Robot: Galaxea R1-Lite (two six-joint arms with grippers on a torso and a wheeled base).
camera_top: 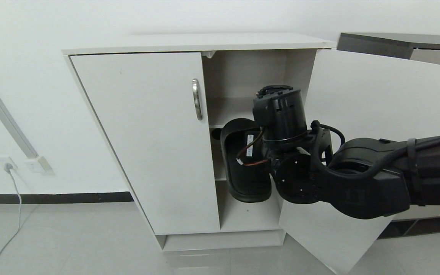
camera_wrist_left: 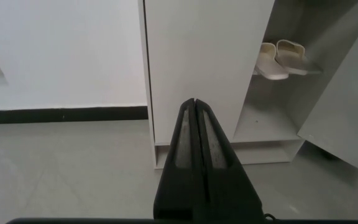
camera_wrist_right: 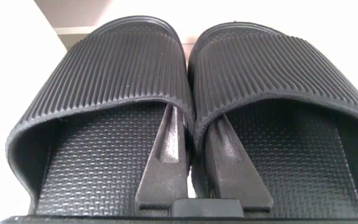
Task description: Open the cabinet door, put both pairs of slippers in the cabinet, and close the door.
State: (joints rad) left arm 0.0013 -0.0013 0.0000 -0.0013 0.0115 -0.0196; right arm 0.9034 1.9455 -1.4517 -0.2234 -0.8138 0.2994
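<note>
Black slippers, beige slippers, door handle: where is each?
Black slippers (camera_wrist_right: pixel 110 68): right wrist view, ribbed strap.
Beige slippers (camera_wrist_left: pixel 271 62): left wrist view, one slipper's upper.
Door handle (camera_top: pixel 196 99): head view, middle of the bar.

1. A plain white wall (camera_top: pixel 33 38) closes the back of the room, evenly lit.
2. A black skirting board (camera_top: pixel 52 197) runs along its foot, meeting the pale grey tiled floor (camera_top: pixel 71 248).
3. A grey trunking strip (camera_top: pixel 2 110) slants down the wall to a white box (camera_top: pixel 38 164).
4. Just beside that box, a wall socket (camera_top: pixel 7 165) holds a grey cable (camera_top: pixel 15 217) that trails onto the floor.
5. A dark-topped unit (camera_top: pixel 395 40) stands at the far right.
</note>
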